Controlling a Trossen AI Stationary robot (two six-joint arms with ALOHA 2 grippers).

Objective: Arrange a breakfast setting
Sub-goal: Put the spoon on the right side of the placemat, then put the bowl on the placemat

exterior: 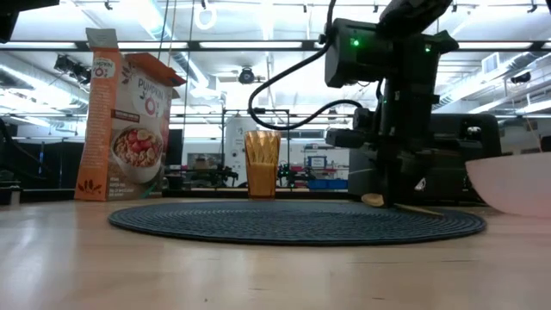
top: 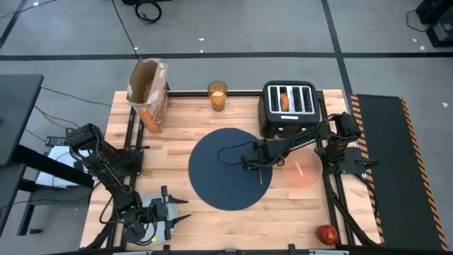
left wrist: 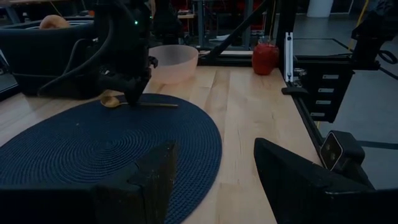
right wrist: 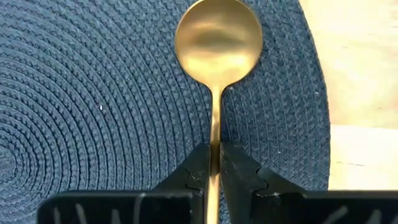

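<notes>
A gold spoon (right wrist: 217, 40) lies flat on the round dark-blue mat (top: 228, 168), near the mat's right edge. My right gripper (right wrist: 214, 152) stands over it, pointing down and shut on its handle. The pinkish clear bowl (top: 303, 170) sits on the wood just right of the mat. The amber juice glass (top: 217, 95) stands at the far edge, and the red apple (top: 326, 234) lies at the near right corner. My left gripper (left wrist: 214, 162) waits open at the near left, above a pale plate (top: 152, 212). My right gripper pinches the spoon's thin handle (right wrist: 214, 134) between its two fingers, a short way behind the spoon's bowl. The fingers come from above, pointing steeply down, one on each side of the handle. The spoon lies level, with its bowl (exterior: 373, 200) on the mat.
A black toaster (top: 289, 106) with toast (top: 284, 99) in a slot stands at the far right, behind my right arm. A cereal box (top: 150, 95) stands at the far left corner. Most of the mat is bare.
</notes>
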